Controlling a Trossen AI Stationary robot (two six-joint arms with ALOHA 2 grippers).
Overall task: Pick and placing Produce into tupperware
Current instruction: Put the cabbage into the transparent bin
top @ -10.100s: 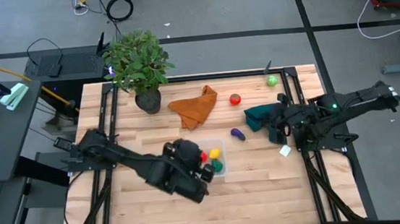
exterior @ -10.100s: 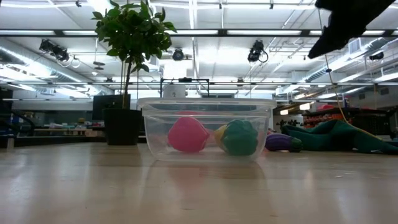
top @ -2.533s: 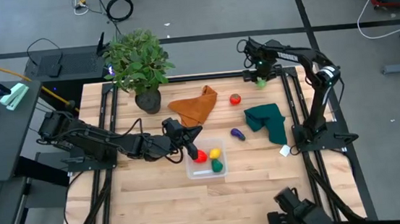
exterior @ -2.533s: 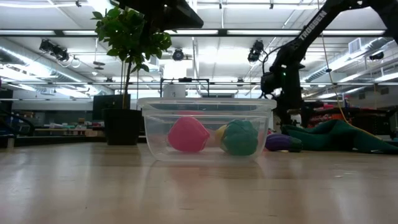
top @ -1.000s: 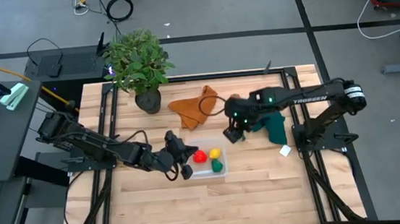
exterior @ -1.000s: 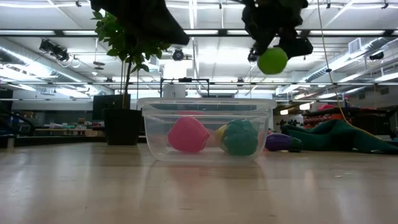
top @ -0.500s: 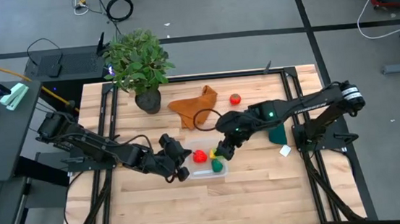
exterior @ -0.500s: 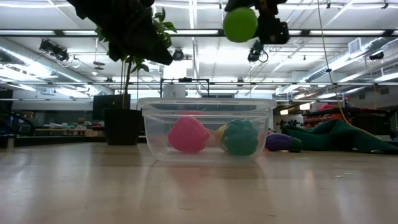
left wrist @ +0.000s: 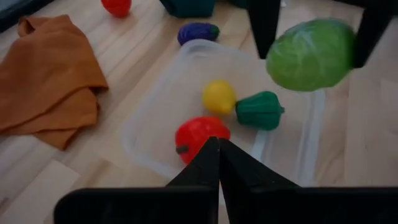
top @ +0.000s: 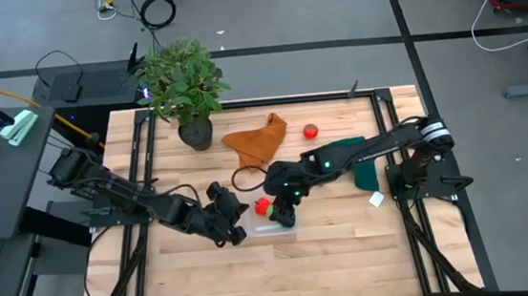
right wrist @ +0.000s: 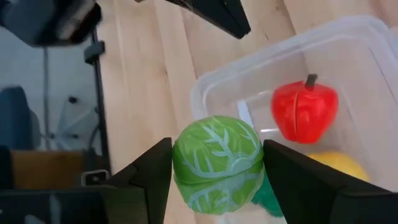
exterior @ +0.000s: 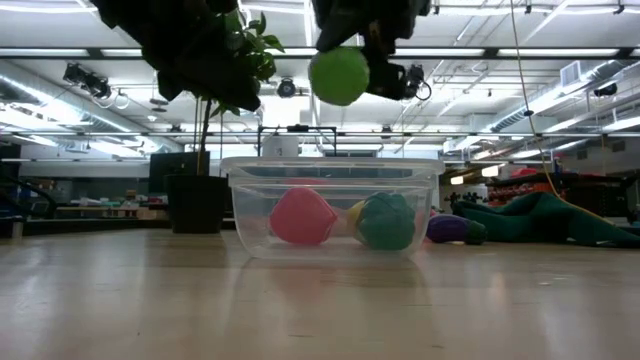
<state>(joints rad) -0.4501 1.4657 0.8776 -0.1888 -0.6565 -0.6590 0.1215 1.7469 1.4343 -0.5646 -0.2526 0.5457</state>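
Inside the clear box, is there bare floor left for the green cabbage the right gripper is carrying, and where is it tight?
The right gripper, shut on the green cabbage, hangs over the tupperware. Bare floor shows along the wall nearest the purple eggplant and beyond the green pepper. It is crowded mid-box, where the red apple, yellow lemon and pepper cluster. The left gripper waits shut beside the box.

The pale, smooth wooden plank worktop (top: 349, 246) has a faint sheen. The clear, glossy plastic tupperware box (exterior: 330, 205) holds smooth toy produce. The soft, matt orange cloth (left wrist: 46, 78) lies creased. The round green veined cabbage (right wrist: 217, 163) looks satin-smooth.
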